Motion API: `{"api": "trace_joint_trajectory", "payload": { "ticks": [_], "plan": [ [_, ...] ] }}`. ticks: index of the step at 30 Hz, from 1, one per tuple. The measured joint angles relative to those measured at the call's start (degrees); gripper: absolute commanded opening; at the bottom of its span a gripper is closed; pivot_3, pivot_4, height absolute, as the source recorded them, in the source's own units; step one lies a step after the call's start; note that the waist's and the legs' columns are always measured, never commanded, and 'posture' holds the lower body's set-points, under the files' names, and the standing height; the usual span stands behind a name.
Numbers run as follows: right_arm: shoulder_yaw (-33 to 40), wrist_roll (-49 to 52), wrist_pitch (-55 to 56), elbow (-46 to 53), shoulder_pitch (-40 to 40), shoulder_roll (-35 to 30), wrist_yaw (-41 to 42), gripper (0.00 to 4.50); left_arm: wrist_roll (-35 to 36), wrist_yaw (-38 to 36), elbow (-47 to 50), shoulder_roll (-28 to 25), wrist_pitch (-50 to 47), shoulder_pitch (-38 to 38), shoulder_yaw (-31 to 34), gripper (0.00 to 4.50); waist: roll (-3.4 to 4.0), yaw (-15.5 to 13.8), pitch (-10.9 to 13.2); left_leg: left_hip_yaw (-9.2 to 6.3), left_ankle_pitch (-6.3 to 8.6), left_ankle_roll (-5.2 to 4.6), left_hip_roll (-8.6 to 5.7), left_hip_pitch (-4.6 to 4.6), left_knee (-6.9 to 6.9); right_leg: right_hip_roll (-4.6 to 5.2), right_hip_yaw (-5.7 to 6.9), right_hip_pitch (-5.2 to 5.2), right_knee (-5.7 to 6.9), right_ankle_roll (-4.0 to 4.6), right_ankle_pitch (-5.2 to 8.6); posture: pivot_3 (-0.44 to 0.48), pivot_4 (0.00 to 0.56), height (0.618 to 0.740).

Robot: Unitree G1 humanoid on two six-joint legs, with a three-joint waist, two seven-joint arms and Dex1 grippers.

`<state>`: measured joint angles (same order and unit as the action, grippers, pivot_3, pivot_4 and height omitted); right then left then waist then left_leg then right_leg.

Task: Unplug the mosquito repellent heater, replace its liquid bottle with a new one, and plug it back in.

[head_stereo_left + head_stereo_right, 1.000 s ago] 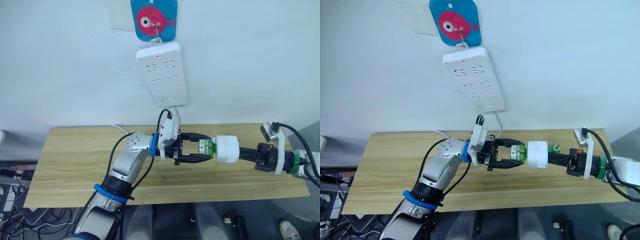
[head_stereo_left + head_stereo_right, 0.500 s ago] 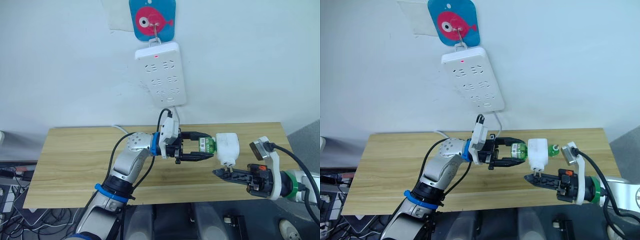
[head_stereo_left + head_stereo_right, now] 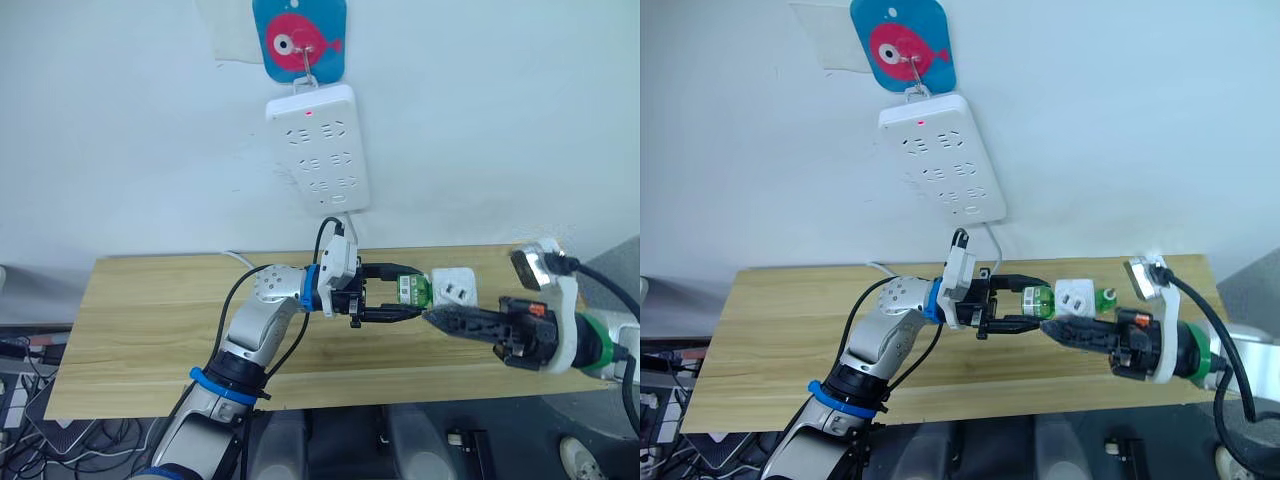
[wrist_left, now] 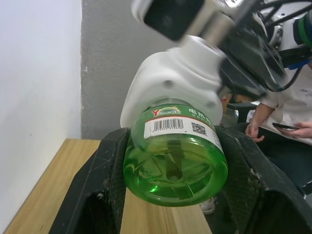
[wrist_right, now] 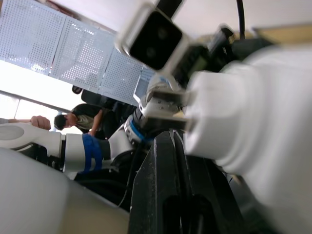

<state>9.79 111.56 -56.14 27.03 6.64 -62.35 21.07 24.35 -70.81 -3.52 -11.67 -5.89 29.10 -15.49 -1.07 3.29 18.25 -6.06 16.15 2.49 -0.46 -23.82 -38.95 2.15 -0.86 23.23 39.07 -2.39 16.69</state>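
Observation:
My left gripper is shut on the green liquid bottle, held level above the wooden table. The white mosquito repellent heater sits on the bottle's far end, its pronged face turned up toward the head camera. In the left wrist view the bottle lies between the two black fingers, with the heater beyond it. My right gripper points left just under the heater, fingers together with nothing between them. In the right wrist view the heater lies beside its fingers.
A white power strip hangs on the wall above the table, red light lit, under a blue fish hook. A second green bottle stands on the table behind the heater. A person sits beyond the table.
A second ago my right gripper was lower; it has now come up under the heater with fingers still together. The heater's prongs turned upward.

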Motion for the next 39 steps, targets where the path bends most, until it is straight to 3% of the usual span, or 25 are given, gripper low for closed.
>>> {"api": "trace_joint_trajectory", "payload": {
  "ticks": [13, 32, 35, 39],
  "plan": [
    [-3.89, 0.71, -10.59, -14.81, 19.48, 2.3, -5.42, 0.07, -0.63, -0.32, -1.62, -0.49, 0.16, -0.13, -0.07, 2.29, 0.0, -0.01, 0.0, 0.0, 0.0, 0.0, -0.02, -0.03, 0.01, 0.04, -0.01, 0.01, -0.02, 0.01, 0.0, -0.101, 0.323, 0.74],
    [-5.06, 1.78, -9.43, -16.92, 20.24, 6.27, -18.97, 0.07, -0.61, -0.47, -1.61, -0.44, -2.62, -0.35, 0.07, 2.29, 0.0, -0.01, 0.0, 0.0, 0.0, -0.01, -0.01, -0.04, 0.02, 0.04, -0.01, 0.02, -0.01, 0.01, 0.0, -0.094, 0.326, 0.74],
    [-4.54, 1.67, -9.64, -16.97, 20.25, 6.75, -17.83, 0.07, -0.44, -0.31, -1.47, -0.34, -2.82, -0.35, 0.12, 2.29, 0.0, -0.02, 0.0, 0.0, 0.01, -0.01, -0.01, -0.04, 0.02, 0.04, 0.0, 0.02, -0.02, 0.01, 0.0, -0.089, 0.323, 0.74],
    [-1.8, 0.8, -13.15, -15.74, 20.29, 4.29, -8.35, 0.23, 0.39, 0.08, -0.8, 0.16, -2.96, -0.24, 0.15, 2.29, 0.01, -0.05, 0.0, -0.02, 0.01, -0.01, -0.02, -0.04, 0.03, 0.04, 0.0, 0.02, -0.03, 0.01, 0.0, -0.092, 0.321, 0.74]
  ]
}}
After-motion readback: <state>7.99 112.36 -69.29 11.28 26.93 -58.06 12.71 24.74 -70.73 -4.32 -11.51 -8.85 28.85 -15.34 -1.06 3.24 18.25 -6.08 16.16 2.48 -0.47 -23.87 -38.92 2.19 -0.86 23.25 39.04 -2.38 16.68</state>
